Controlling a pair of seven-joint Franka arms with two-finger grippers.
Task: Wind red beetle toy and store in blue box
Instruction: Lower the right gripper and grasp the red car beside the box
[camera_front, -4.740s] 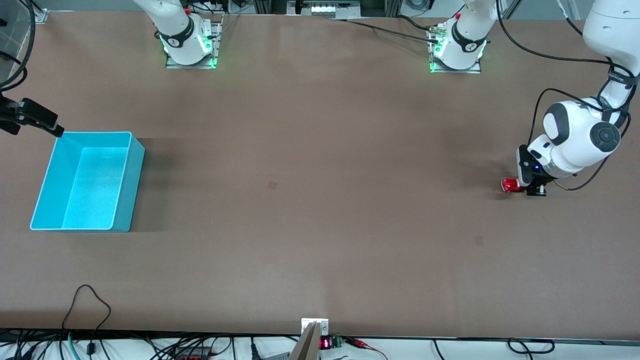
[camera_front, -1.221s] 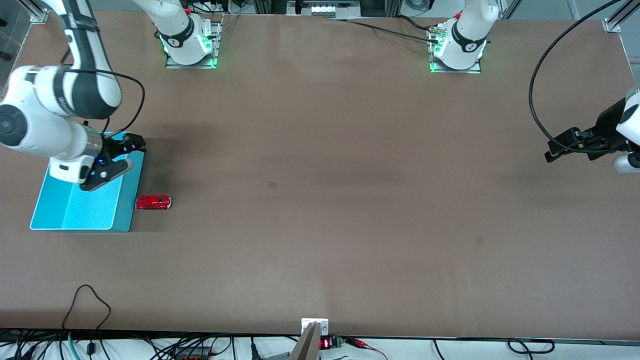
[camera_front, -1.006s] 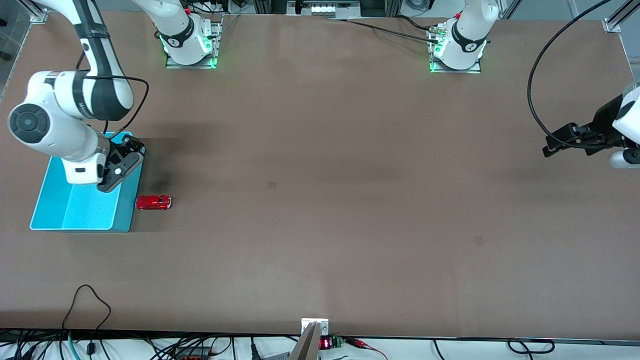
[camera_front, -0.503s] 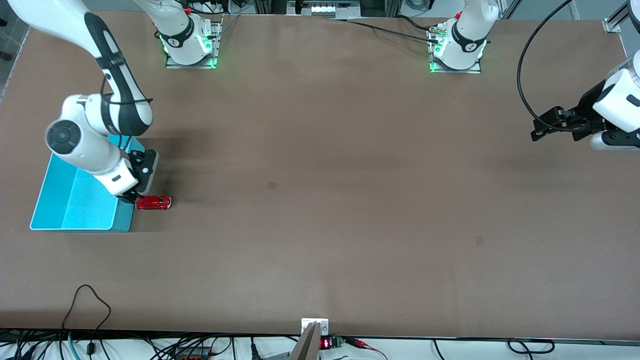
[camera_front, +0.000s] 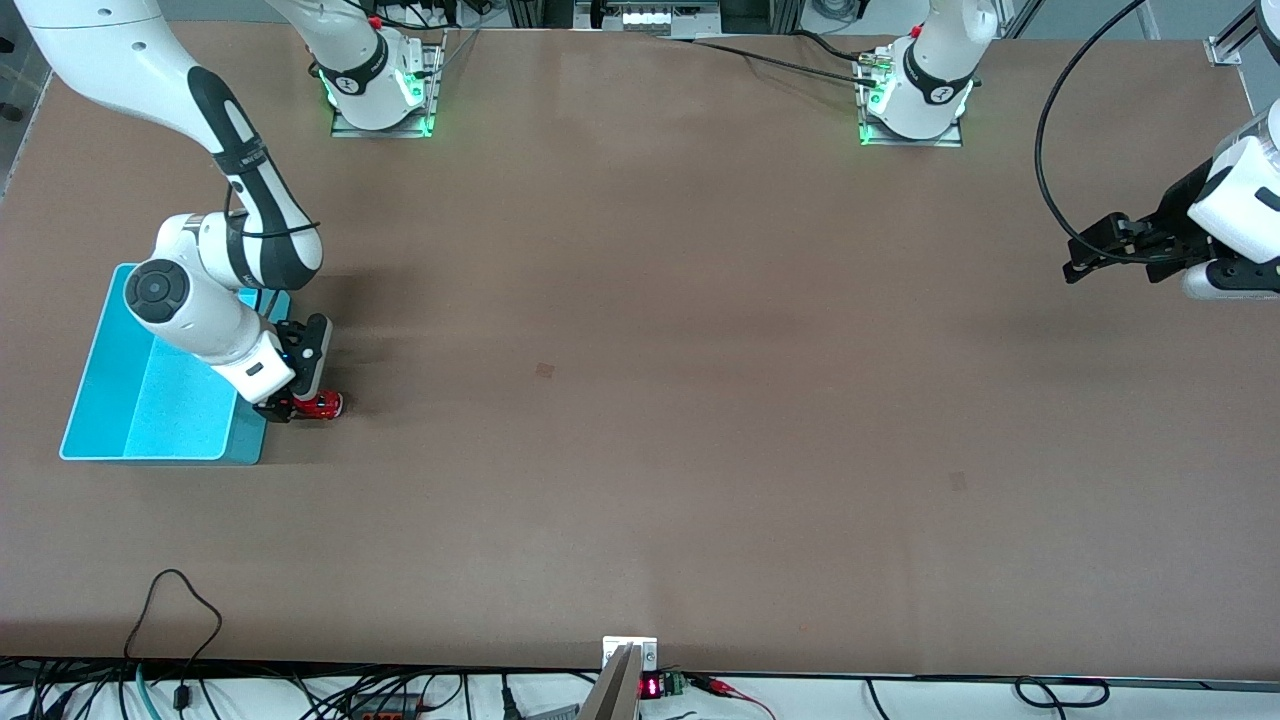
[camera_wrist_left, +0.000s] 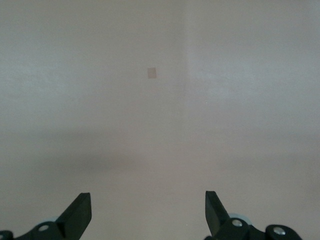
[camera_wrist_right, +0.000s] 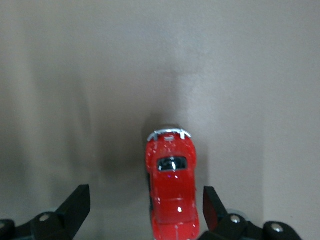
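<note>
I have the right gripper (camera_front: 300, 400) low over the red beetle toy (camera_front: 322, 404), which sits on the brown table (camera_front: 640, 400) just beside the blue box (camera_front: 110, 420), against the box wall that faces the left arm's end. The right wrist view shows why I came in this way: the car (camera_wrist_right: 171, 187) lies lengthwise between the two fingertips (camera_wrist_right: 75, 207), which are spread wide and not touching it, one with a broad gap to the body and the other close beside its flank. So the pincer is parted and holds nothing. The car is off centre in that gap, and I judge that closing now would push it sideways before both pads bite, so I would shift a little toward it first. Its glossy rounded shell looks slippery, which is why I want the pads on the flat flanks low down.

The box itself is empty as far as I can see, so storing is not yet done.

The left gripper (camera_front: 1095, 255) waits in the air over the table at the left arm's end, well apart from the box, its fingers (camera_wrist_left: 80, 212) spread and empty
</note>
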